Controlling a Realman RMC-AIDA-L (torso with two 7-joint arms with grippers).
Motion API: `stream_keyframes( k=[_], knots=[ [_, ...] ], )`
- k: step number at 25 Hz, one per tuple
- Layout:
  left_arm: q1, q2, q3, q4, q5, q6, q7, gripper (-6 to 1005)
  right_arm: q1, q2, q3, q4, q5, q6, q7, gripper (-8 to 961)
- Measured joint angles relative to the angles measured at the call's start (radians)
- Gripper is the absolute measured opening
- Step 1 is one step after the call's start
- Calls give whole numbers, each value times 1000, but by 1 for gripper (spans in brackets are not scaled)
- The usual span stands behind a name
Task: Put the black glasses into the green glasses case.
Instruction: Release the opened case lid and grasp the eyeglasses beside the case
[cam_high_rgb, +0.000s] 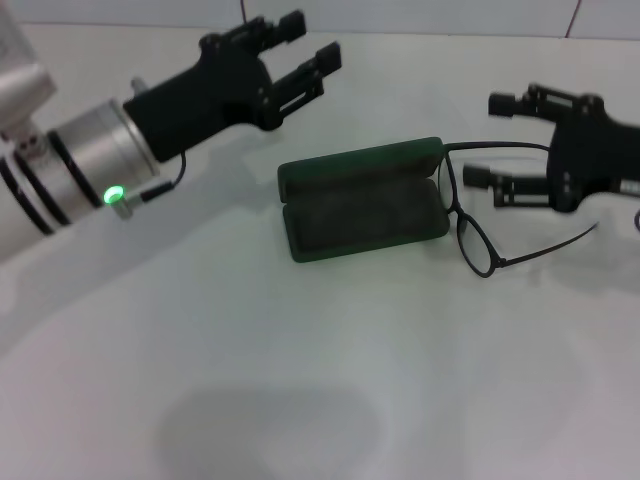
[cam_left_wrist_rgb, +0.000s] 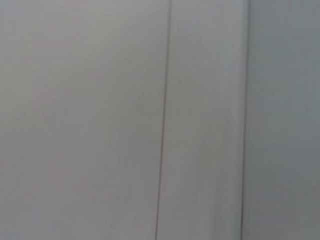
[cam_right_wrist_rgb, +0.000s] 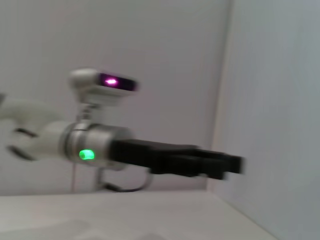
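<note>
White table (cam_high_rgb: 300, 380): green glasses case (cam_high_rgb: 362, 199) lies open, black glasses (cam_high_rgb: 480, 215) touching its right end. Left gripper (cam_high_rgb: 308, 52) and right gripper (cam_high_rgb: 490, 140) hover open, empty. Right wrist view shows the robot's left arm; left wrist view shows only wall.

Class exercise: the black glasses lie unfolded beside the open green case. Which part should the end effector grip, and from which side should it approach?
Probably the upper temple arm of the black glasses, approached from the robot's right, where the right end effector hovers open. That thin bar stands free, whereas the lenses rest against the end of the green glasses case. The left end effector hangs open behind the case.
</note>
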Motion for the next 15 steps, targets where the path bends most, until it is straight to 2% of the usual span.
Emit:
stream_keyframes(
  k=[3,6,8,9,15],
  knots=[
    [4,1,-2,-59,-20,14,14,566,-5,-2,-43,-121,-55,69,188,830],
    [7,1,-2,-90,-22,16,16,566,14,-3,-83,-248,-191,105,446,826],
    [7,1,-2,-102,-20,17,21,566,23,-3,-91,-269,-224,108,502,822],
    [7,1,-2,-106,-19,17,27,567,64,-2,-122,-332,-377,109,728,821],
    [6,1,3,-119,-14,18,52,567,138,3,-241,-399,-587,119,1053,811]
  ],
)
